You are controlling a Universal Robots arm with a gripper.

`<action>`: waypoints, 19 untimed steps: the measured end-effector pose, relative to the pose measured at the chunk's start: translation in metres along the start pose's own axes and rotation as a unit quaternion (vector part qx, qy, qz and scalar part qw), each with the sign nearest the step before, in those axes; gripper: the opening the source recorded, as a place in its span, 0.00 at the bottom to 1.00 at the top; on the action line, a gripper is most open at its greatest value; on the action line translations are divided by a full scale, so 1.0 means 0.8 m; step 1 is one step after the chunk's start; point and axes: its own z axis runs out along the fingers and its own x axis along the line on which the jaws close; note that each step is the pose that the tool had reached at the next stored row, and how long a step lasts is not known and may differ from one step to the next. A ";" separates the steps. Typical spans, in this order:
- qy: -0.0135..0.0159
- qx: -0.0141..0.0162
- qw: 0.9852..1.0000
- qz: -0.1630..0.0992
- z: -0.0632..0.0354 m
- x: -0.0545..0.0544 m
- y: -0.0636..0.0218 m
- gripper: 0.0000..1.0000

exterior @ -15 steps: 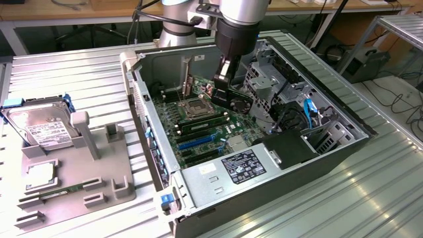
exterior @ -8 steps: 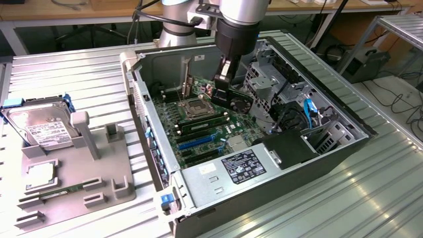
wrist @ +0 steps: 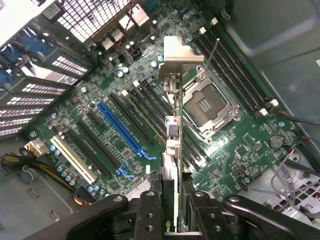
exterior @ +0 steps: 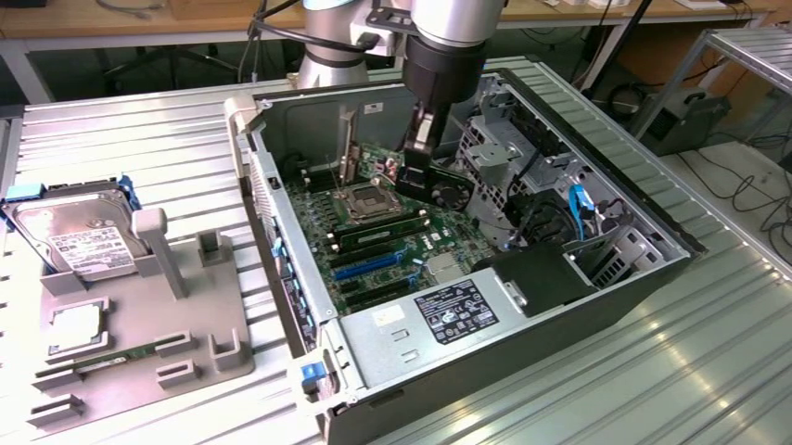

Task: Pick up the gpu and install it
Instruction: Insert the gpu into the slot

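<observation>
Printed labels appear on the power supply (exterior: 455,311) inside the computer case (exterior: 644,278) and on the hard drive (exterior: 77,243) beside it, but none of their text is legible.

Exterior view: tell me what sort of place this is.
Probably an electronics lab or robotics test cell. An open black desktop computer case lies on a ribbed metal table, a grey parts fixture holds a silver hard drive, and wooden workbenches stand behind.
</observation>
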 end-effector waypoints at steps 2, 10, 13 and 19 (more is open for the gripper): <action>0.000 0.000 1.000 -0.004 0.000 0.000 0.000 0.26; 0.000 -0.001 1.000 -0.020 0.000 0.000 0.000 0.26; -0.001 -0.001 1.000 -0.025 0.000 0.000 0.000 0.26; -0.001 -0.001 0.999 -0.037 0.000 0.000 0.000 0.26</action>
